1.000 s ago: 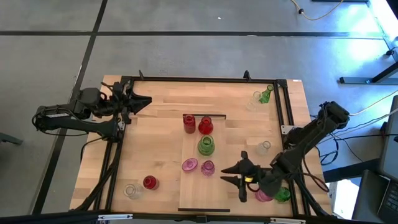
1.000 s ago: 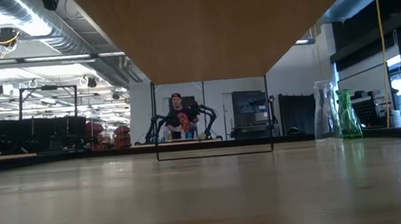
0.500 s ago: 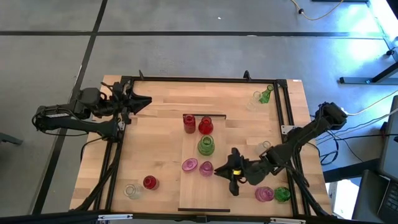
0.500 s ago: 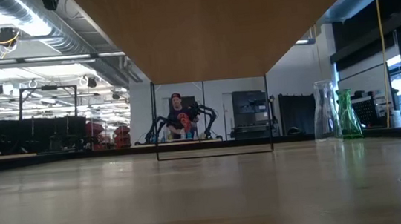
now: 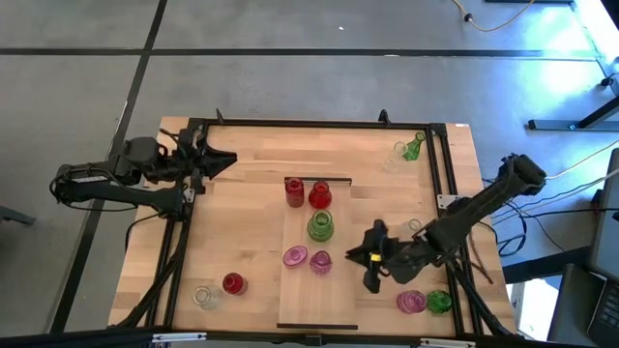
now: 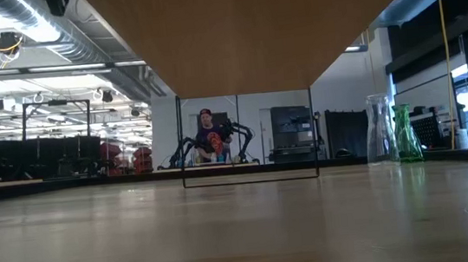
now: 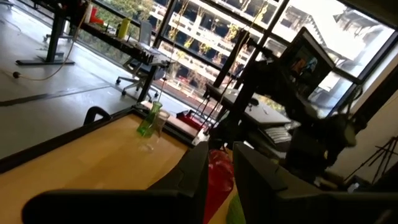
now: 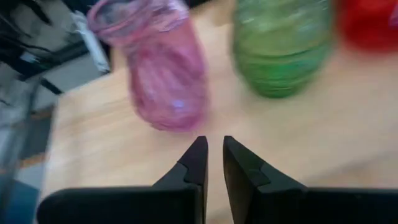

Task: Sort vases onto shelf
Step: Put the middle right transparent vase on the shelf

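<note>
The shelf (image 5: 340,290) is a pale board raised over the middle of the table. On it stand two red vases (image 5: 319,195), a green vase (image 5: 320,227) and two pink vases (image 5: 321,261). My right gripper (image 5: 360,261) hovers shut over the shelf's right edge, just right of the pink vases. It points at a pink vase (image 8: 165,68) and the green vase (image 8: 280,50), with nothing between its fingers (image 8: 196,155). My left gripper (image 5: 230,157) waits a little open at the far left, above the table.
Off the shelf stand a clear vase (image 5: 201,297) and a red vase (image 5: 232,283) at the near left. A green vase (image 5: 413,147) and a clear one (image 5: 397,155) are at the far right, a clear one (image 5: 411,229) at mid right, and a pink one (image 5: 410,302) and a green one (image 5: 438,302) at the near right. A person (image 6: 211,138) sits far behind the table.
My right gripper stood a little open a second ago and has shut on nothing. Its arm has swung a little toward the far edge, uncovering the pink and green vases at the near right. No vase has moved.
</note>
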